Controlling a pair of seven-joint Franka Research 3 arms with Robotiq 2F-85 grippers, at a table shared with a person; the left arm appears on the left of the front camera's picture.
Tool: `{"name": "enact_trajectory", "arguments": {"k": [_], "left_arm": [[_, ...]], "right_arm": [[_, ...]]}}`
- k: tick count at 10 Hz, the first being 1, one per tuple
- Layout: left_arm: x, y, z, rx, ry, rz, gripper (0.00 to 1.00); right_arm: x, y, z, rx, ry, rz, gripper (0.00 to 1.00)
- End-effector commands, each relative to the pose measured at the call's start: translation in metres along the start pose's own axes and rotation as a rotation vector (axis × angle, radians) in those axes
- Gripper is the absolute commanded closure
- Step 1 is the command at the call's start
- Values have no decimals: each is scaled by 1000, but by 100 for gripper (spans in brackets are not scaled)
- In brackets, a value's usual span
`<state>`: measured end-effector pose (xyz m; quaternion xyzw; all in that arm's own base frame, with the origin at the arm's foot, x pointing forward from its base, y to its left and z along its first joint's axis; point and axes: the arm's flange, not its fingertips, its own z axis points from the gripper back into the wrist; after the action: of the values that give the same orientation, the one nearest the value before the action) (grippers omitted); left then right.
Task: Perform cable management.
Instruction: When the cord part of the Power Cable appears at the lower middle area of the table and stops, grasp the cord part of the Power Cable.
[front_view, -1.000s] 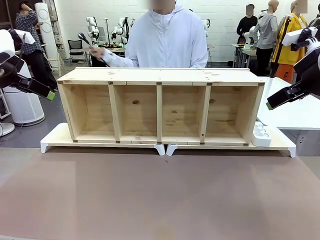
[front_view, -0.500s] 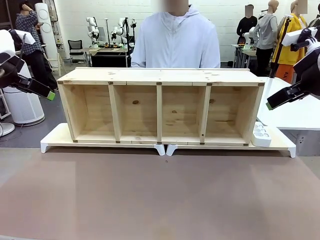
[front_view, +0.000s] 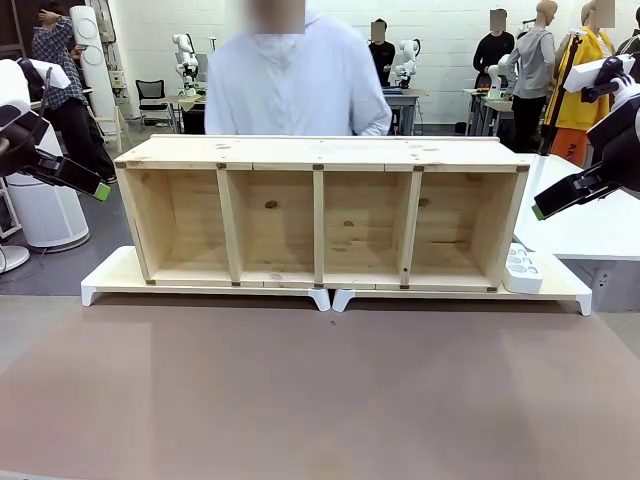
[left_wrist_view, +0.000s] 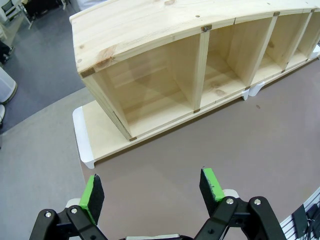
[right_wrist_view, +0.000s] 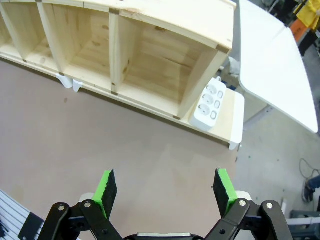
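Holds the left gripper (left_wrist_view: 150, 176) raised in the air off the left end of the wooden shelf (front_view: 320, 152), green pads (left_wrist_view: 91, 192) spread wide with nothing between them. Holds the right gripper (right_wrist_view: 165, 172) likewise spread and empty off the right end, near the white power strip (front_view: 521, 268) just beside the shelf's right wall. Cannot tell where the cable lies.

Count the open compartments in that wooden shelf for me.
4, side by side in one row across the wooden shelf: one at the left end, two in the middle, and one at the right end beside the white power strip. None seems hidden.
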<state>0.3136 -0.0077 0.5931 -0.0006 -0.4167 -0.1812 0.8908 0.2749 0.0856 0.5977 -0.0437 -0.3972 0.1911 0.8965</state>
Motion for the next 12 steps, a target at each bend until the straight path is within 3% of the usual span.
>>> {"name": "enact_trajectory", "arguments": {"k": [1,12], "left_arm": [[1,1,-1,4,-10,7,0],[1,1,-1,4,-10,7,0]], "right_arm": [[2,-2,-5,-4,-11,15,0],[2,-2,-5,-4,-11,15,0]]}}
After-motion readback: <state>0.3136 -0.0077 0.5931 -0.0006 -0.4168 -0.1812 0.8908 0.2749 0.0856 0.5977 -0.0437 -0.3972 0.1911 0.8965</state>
